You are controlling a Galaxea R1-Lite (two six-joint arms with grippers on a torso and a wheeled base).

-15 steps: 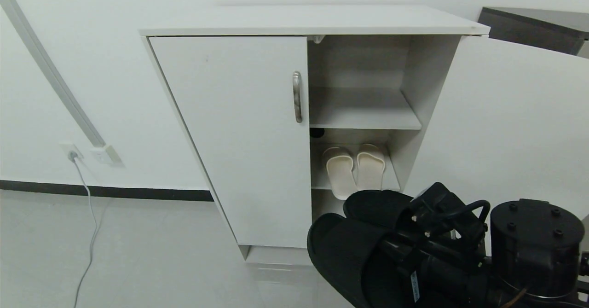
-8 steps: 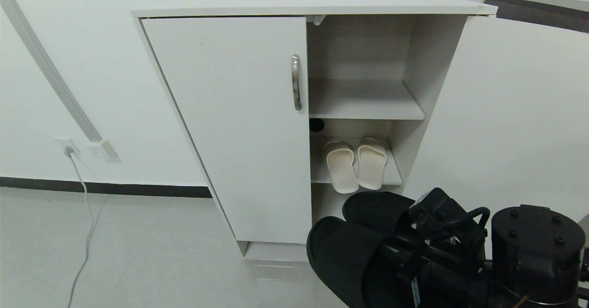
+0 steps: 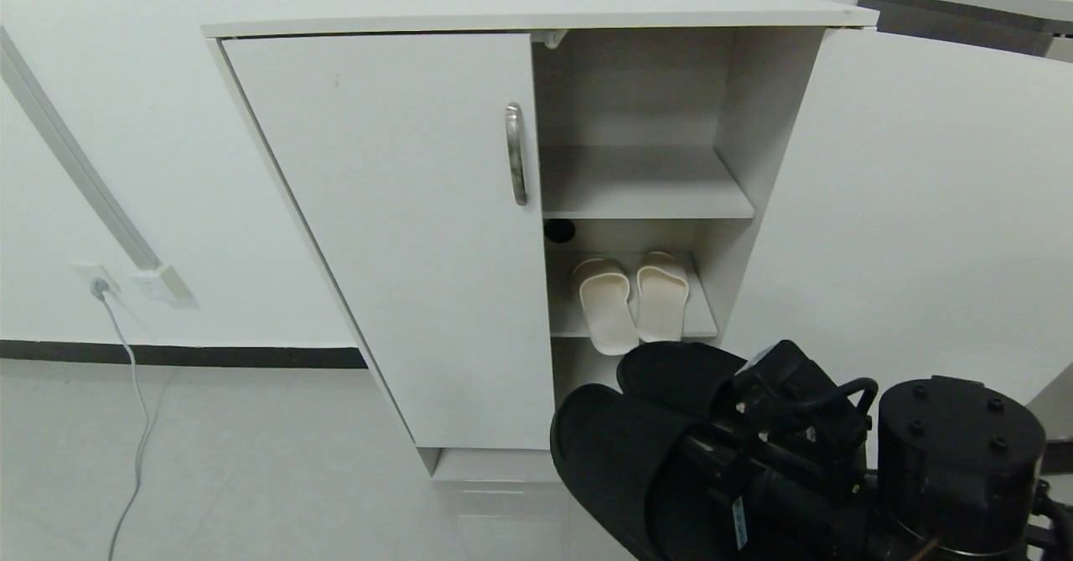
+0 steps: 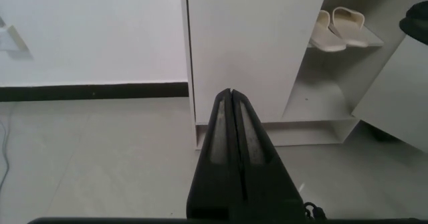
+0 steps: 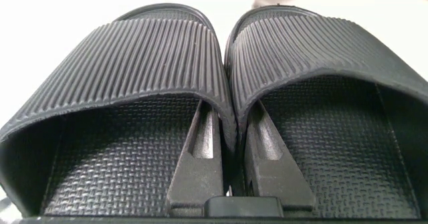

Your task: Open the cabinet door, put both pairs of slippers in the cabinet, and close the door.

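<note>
The white cabinet stands against the wall with its left door closed and its right door swung wide open. A cream pair of slippers lies side by side on the middle shelf, also seen as cream slippers in the left wrist view. My right gripper is shut on a black pair of slippers, low in front of the open side. Its fingers pinch the two inner walls of the black slippers together at the right gripper. My left gripper hangs shut and holds nothing, above the floor before the cabinet.
The upper shelf is bare. A metal handle runs down the closed door's edge. A wall socket with a cable is at the left, and dark furniture shows behind the open door. Pale floor tiles lie in front.
The head camera has moved, so the cabinet sits further left and larger in the picture. The right gripper keeps the black slippers at the same spot in view.
</note>
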